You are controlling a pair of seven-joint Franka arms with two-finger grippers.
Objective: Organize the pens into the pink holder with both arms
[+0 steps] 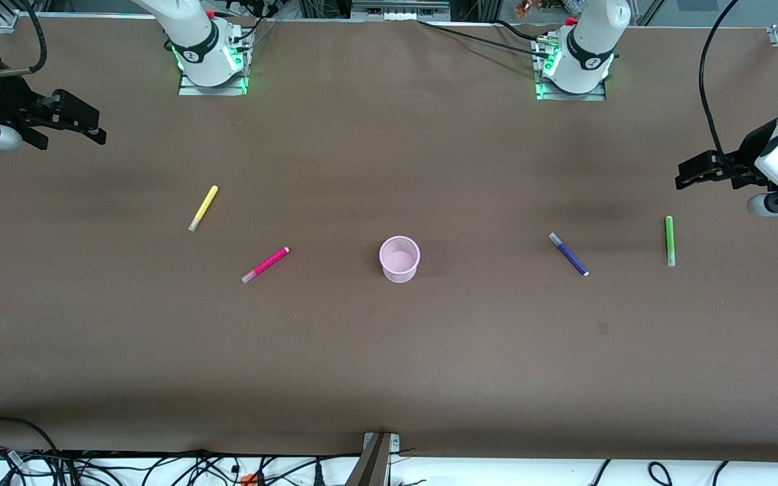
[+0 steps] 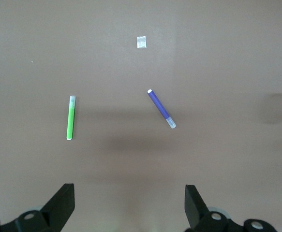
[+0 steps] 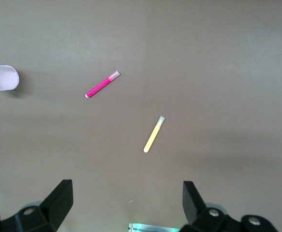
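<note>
The pink holder (image 1: 400, 258) stands upright at the middle of the brown table; I see no pen in it. The yellow pen (image 1: 203, 208) and the magenta pen (image 1: 265, 264) lie toward the right arm's end. The purple pen (image 1: 568, 254) and the green pen (image 1: 668, 240) lie toward the left arm's end. My right gripper (image 1: 95, 129) is open and empty, up in the air at its end of the table. My left gripper (image 1: 683, 177) is open and empty, above the table near the green pen. The left wrist view shows its gripper (image 2: 129, 193), the green pen (image 2: 71, 117) and the purple pen (image 2: 161, 108). The right wrist view shows its gripper (image 3: 127, 191), the magenta pen (image 3: 102, 84), the yellow pen (image 3: 154, 134) and the holder (image 3: 3, 78).
The arm bases (image 1: 212, 61) (image 1: 575, 67) stand along the table's back edge. A small pale patch (image 1: 603, 328) marks the mat nearer the front camera than the purple pen. Cables and a camera mount (image 1: 377, 459) lie along the front edge.
</note>
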